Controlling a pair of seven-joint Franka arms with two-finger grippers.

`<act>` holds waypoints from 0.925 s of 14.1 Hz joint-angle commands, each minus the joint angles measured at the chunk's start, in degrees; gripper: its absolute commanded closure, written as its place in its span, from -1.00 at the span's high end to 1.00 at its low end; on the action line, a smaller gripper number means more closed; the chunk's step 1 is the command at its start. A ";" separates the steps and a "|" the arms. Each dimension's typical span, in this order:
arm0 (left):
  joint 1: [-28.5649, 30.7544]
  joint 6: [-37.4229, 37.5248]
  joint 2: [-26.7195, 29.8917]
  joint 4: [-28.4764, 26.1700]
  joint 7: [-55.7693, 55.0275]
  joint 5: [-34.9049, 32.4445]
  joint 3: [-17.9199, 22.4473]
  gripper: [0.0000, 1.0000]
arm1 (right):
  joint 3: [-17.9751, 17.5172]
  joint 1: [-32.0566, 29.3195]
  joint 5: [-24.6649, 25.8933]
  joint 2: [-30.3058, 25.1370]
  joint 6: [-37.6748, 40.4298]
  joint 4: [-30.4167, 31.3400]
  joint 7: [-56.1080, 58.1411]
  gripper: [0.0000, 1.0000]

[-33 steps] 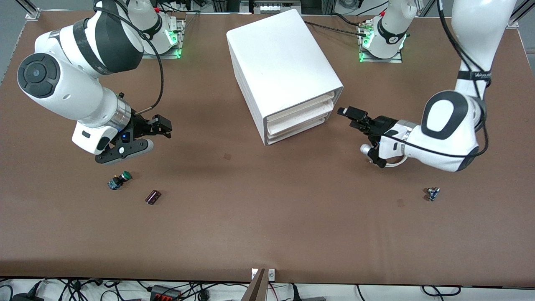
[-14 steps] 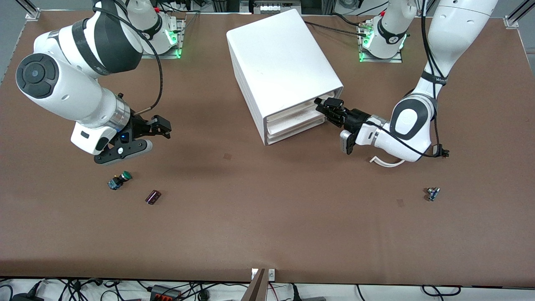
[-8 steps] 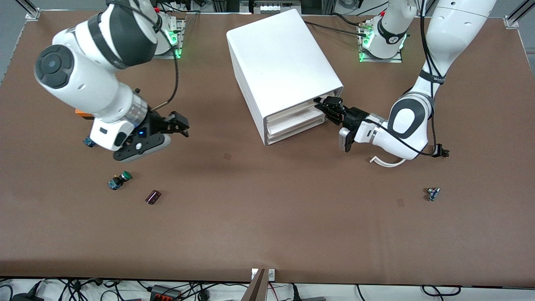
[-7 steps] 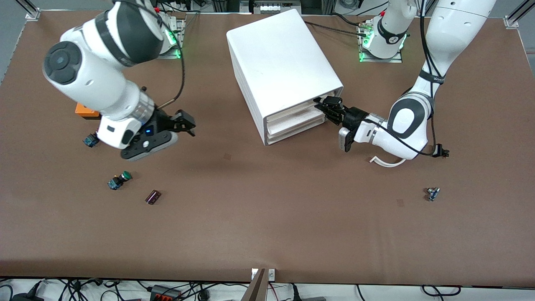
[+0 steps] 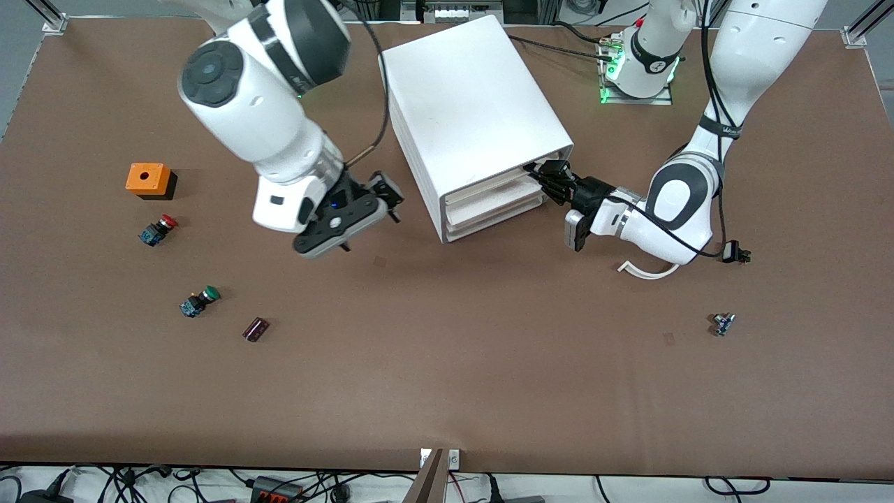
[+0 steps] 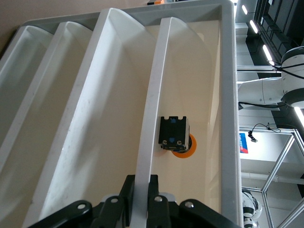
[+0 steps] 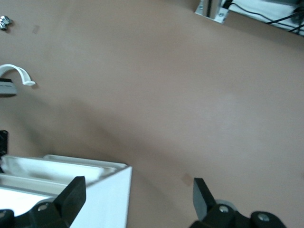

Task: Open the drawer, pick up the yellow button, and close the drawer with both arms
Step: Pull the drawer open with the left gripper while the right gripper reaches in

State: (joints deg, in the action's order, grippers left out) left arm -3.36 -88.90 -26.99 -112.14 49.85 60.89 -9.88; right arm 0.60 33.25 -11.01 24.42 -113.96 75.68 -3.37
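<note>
The white cabinet (image 5: 468,98) stands mid-table with three drawers facing the front camera. My left gripper (image 5: 547,178) is shut on the front rim of the top drawer (image 5: 489,187). In the left wrist view my gripper (image 6: 141,202) pinches that thin white rim (image 6: 154,95). The orange-capped button (image 6: 175,137) lies inside the drawer just past the rim. My right gripper (image 5: 385,199) is open and empty beside the cabinet's corner toward the right arm's end. In the right wrist view it (image 7: 137,199) straddles that corner (image 7: 111,199) without touching.
Toward the right arm's end lie an orange box (image 5: 148,179), a red-capped button (image 5: 158,229), a green-capped button (image 5: 199,302) and a small dark block (image 5: 255,329). A white curved piece (image 5: 646,271) and a small part (image 5: 723,323) lie toward the left arm's end.
My right arm swung from the table's end to the cabinet's corner, uncovering the orange box and red button. My left gripper reached the top drawer's front and stays shut on it.
</note>
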 commanded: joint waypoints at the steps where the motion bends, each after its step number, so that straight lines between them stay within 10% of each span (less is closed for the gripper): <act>1: 0.20 -1.01 0.36 2.17 -1.25 0.29 0.91 -0.99 | 0.90 3.48 -0.15 4.57 0.58 -6.84 -6.54 1.00; 13: 0.29 -1.01 -13.27 23.81 -1.34 -5.96 7.76 -0.97 | 1.07 13.33 5.47 13.02 -6.45 -13.63 -18.60 1.00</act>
State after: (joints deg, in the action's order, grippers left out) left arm -2.18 -87.92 -37.41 -91.83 49.92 56.98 -3.72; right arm 0.94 45.28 -6.41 36.02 -120.54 64.38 -20.76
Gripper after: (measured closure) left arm 0.850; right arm 0.000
